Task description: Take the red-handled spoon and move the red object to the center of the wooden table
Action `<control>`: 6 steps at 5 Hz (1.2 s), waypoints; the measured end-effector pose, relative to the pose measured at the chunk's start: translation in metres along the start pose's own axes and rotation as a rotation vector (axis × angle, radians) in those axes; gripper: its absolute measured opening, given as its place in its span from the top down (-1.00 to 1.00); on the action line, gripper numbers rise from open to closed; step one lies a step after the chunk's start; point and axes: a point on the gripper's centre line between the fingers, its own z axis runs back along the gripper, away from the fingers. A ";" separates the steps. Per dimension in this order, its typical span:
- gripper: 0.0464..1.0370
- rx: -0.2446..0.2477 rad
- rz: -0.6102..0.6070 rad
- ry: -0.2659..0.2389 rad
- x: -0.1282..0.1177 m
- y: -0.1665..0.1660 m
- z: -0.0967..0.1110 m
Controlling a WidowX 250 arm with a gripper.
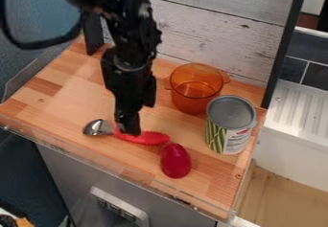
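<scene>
Your black arm (131,39) comes in from the upper left and hangs steeply down over the wooden table (70,94), its jointed, blocky segments nearly upright. At its lower end, the gripper (129,129) points downward at the red handle of the spoon (144,136), close to where the handle meets the metal bowl. You can't tell from this angle whether it is wide or narrow, or whether it has hold of the spoon.

The spoon lies across the front part of the table, with its shiny, rounded bowl toward the left of the view and its handle toward the right. The handle widens away from the bowl and has a bumpy, toothed edge. Just beyond the handle's end, nearer the front edge, you have the red object (175,161), smooth, glossy and egg-shaped; whether the two touch, you can't tell.

Farther back stands a see-through orange pot (191,99) with small side grips. Near it, toward the right edge, a can (229,125) stands upright, with a dull grey metal top and green beans on its label. The tabletop is made of joined wood strips in light and darker tones, and behind it rises a wall (211,27) of whitish, worn planks.
</scene>
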 end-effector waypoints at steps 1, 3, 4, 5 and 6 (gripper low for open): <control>-0.93 0.031 0.009 -0.009 0.002 0.003 -0.017; -0.82 0.061 -0.006 0.009 -0.003 0.008 -0.039; -0.26 0.016 -0.013 0.008 -0.003 0.007 -0.039; 0.29 0.005 -0.018 0.001 -0.004 0.005 -0.037; 0.36 0.008 -0.007 0.000 -0.003 0.007 -0.037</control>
